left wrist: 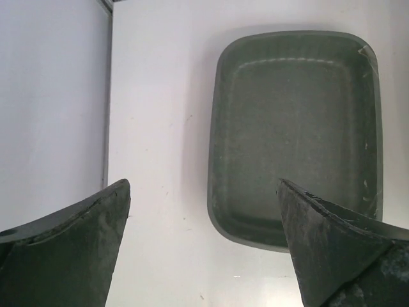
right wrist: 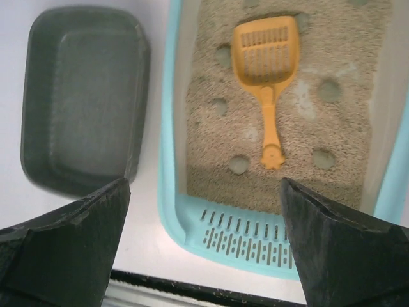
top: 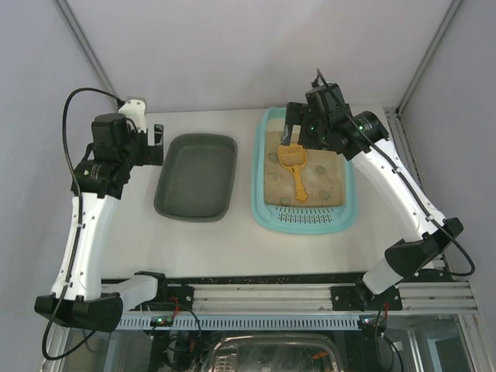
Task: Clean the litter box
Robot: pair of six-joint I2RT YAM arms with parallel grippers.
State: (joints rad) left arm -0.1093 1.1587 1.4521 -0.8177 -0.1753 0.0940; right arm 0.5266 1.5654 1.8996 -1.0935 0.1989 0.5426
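Scoop (top: pixel 293 164) in litter box (top: pixel 305 222); tray (top: pixel 196 176) left.

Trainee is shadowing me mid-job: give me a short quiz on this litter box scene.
1. Where does the scoop lie?
2. True or false: the left tool and right tool are both open and empty.
3. What sits left of the litter box in the top view? A dark tray, B bucket.
Key: 1 on the litter, in the litter box; 2 true; 3 A.
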